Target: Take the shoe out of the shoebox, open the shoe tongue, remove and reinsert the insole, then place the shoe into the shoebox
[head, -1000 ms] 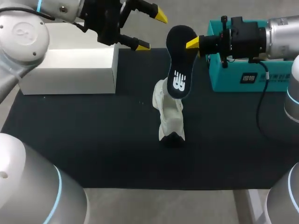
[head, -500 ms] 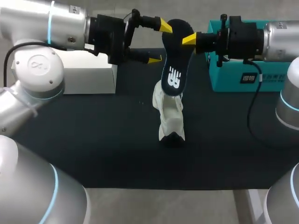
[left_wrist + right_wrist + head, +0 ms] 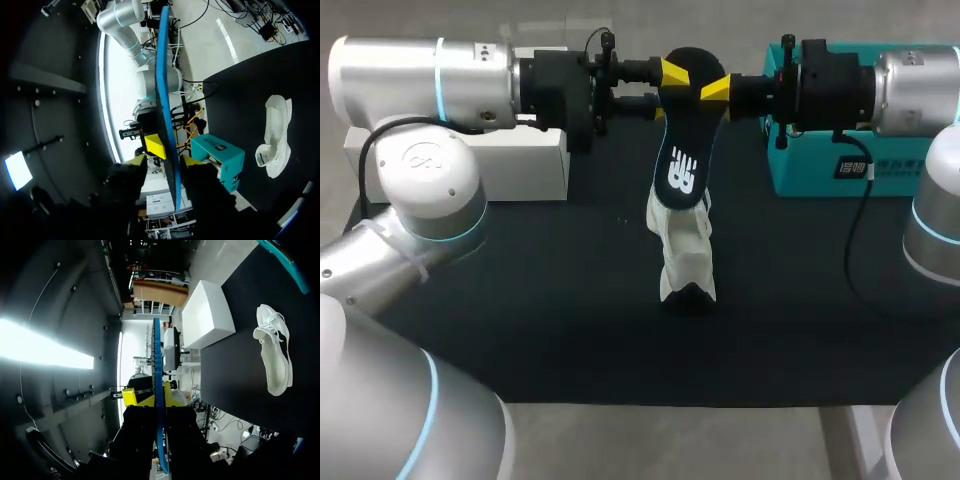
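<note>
A dark insole (image 3: 685, 150) with a white logo hangs upright above the table, its lower end over the white shoe (image 3: 685, 250), which lies on the black mat. My right gripper (image 3: 715, 88) is shut on the insole's upper part from the right. My left gripper (image 3: 663, 85) meets it from the left at the same height. In the left wrist view the insole (image 3: 162, 75) shows edge-on as a blue strip between the fingers of the left gripper (image 3: 164, 161), with small gaps on both sides. In the right wrist view the insole (image 3: 156, 365) runs out from the shut right gripper (image 3: 157, 395), with the shoe (image 3: 274, 352) beyond.
A white shoebox (image 3: 470, 150) stands at the back left of the mat, under my left arm. A teal box (image 3: 820, 165) stands at the back right, under my right arm. Both arms stretch level across the back of the table.
My left gripper swung in to the insole's top and its fingers narrowed around it. My right gripper lifted the insole slightly and shifted it left. The shoe stayed put.
</note>
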